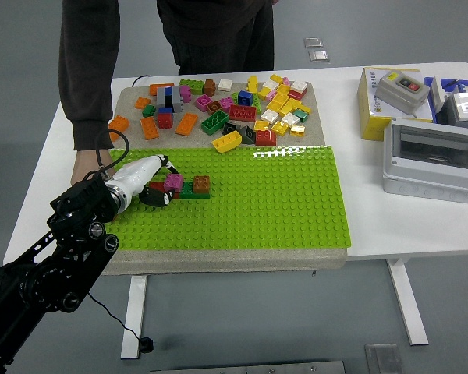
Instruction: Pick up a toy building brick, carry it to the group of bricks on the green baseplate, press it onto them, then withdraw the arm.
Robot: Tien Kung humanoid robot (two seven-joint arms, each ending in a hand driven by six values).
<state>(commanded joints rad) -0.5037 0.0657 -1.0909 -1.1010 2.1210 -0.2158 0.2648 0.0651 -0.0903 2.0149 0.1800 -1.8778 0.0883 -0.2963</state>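
Observation:
My left hand (pixel 162 191) is shut on a pink brick (pixel 173 182) and holds it over the left end of a short row of bricks (pixel 193 186) on the green baseplate (pixel 281 202). The row shows a red brick mostly hidden by my hand, then a green one, with a brown brick on top. I cannot tell whether the pink brick touches the row. A pile of loose bricks (pixel 234 105) lies on the tan mat behind the baseplate. My right hand is out of view.
A person stands at the far side; one hand (pixel 86 165) rests at the baseplate's left edge, right behind my left arm. A grey enclosure (pixel 431 160) and boxes with switches (pixel 398 93) stand at the right.

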